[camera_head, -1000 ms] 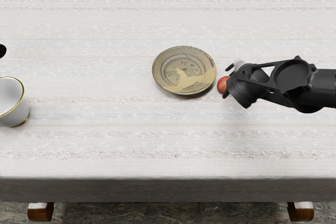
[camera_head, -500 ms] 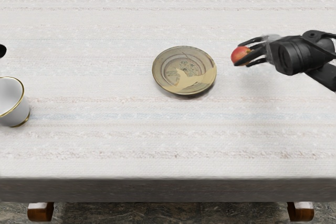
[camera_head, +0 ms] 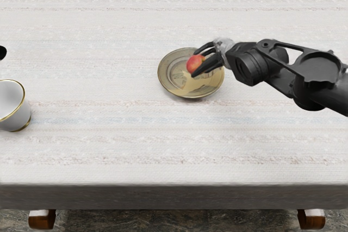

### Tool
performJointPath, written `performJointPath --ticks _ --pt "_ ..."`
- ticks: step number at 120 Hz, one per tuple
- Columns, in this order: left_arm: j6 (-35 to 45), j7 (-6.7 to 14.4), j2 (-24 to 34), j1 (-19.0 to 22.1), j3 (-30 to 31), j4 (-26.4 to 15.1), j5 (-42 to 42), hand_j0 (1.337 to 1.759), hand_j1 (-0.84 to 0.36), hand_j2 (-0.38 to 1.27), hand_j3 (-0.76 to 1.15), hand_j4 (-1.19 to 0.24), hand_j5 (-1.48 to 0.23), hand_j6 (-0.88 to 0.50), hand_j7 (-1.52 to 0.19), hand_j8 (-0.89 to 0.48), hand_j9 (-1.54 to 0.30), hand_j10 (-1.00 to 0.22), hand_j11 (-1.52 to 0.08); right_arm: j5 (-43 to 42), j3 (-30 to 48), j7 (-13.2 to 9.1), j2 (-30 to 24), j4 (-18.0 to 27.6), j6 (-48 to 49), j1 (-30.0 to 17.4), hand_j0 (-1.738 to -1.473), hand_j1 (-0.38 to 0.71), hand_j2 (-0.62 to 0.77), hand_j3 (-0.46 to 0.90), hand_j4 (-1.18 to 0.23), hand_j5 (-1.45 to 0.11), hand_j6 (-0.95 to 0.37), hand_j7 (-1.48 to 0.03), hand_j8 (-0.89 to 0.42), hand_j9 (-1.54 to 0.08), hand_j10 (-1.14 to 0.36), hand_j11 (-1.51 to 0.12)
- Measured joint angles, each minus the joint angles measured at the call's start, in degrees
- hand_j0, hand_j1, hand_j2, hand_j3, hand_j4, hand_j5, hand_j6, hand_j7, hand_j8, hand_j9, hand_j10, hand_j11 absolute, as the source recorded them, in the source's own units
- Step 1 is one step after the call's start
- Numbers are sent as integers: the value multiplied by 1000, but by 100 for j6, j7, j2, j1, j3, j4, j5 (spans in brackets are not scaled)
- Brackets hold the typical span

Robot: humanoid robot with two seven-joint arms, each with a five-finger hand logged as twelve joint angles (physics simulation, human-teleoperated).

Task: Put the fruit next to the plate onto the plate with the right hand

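Note:
A small red and yellow fruit (camera_head: 194,63) hangs over the olive, gold-patterned plate (camera_head: 176,77) near the middle of the table. My right hand (camera_head: 207,60) is shut on it, fingers curled around it from the right. The black right arm (camera_head: 293,71) reaches in from the right edge. I cannot tell whether the fruit touches the plate. Only a dark bit of the left arm (camera_head: 2,52) shows at the left edge.
A white cup with a gold rim (camera_head: 12,105) stands upright at the left edge of the table. The pale table top (camera_head: 163,145) runs wide to the front, with its front edge low in the picture.
The right hand lifted the fruit from the table just right of the plate, raised it, then carried it left to over the plate.

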Motion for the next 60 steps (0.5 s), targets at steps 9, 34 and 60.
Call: performJointPath --ticks 9,34,60 --pt "0 0 0 -2 0 0 0 1658 339 1 0 -8 -11 -8 -11 -8 -11 -8 -11 -107 -55 0 187 -396 6 1 -1653 245 352 1 -739 -1187 -347 -1130 -351 -1179 -846 -1182" --pt "0 0 0 0 1 0 0 1658 339 1 0 -8 -11 -8 -11 -8 -11 -8 -11 -100 55 7 244 -270 24 45 -1656 -77 141 0 -345 -526 -167 -500 -131 -522 -340 -523" --pt "0 0 0 -2 2 0 0 1658 339 1 0 -8 -11 -8 -11 -8 -11 -8 -11 1074 666 7 -3138 2079 1047 -179 -1657 -242 47 0 -130 -196 -69 -187 -56 -195 -129 -195"
